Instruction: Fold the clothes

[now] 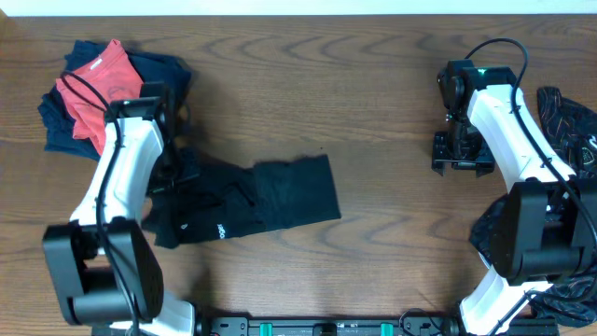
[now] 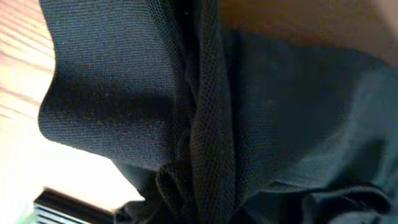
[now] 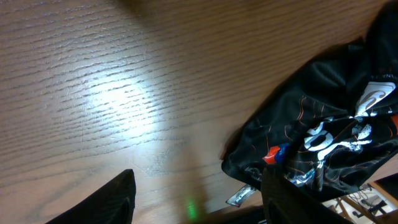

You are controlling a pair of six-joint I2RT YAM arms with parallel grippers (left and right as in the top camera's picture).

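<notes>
1. The left gripper (image 1: 173, 168) had its fingertips buried under its own wrist and the black garment (image 1: 280, 191); I couldn't tell whether they were closed.
2. Its wrist camera gave mostly dark mesh folds, blurred toward the edges.
3. The white lettering (image 1: 220, 231) on that garment was too small to read.
4. The printed garment (image 1: 571, 117) ran off the right edge, partly behind the right arm (image 1: 508, 121).
5. Beneath a red garment (image 1: 112, 70), navy clothes (image 1: 163, 67) lay half hidden; their number was unclear.
</notes>
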